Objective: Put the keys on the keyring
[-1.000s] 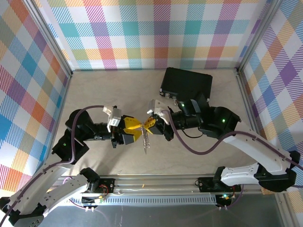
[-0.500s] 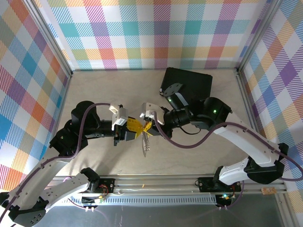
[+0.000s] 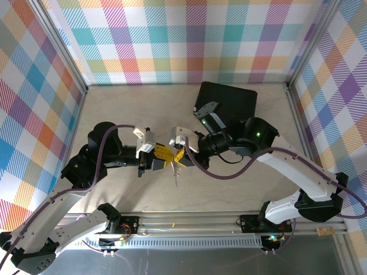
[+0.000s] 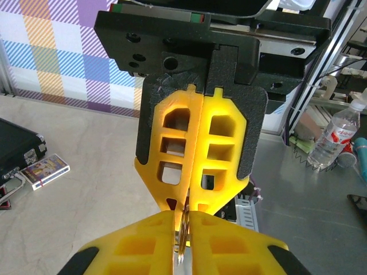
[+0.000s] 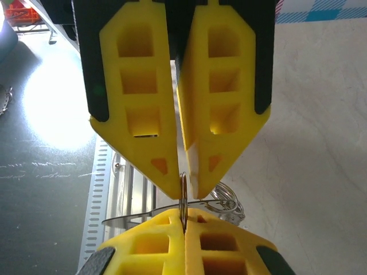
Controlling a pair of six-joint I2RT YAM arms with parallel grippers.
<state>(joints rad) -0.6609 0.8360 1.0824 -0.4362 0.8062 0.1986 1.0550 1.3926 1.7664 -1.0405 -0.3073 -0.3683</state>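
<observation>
Over the table, right gripper clamps the keyring by its rim; it is probably light, stiff and slippery.

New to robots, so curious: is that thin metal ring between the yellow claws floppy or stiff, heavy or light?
Probably stiff: the thin grey metal keyring looks straight, edge-on, pinched by the right claw. Likely light: a fingertip pinch carries it. The small silvery keys hang loose below, so they'd probably swing.
</observation>
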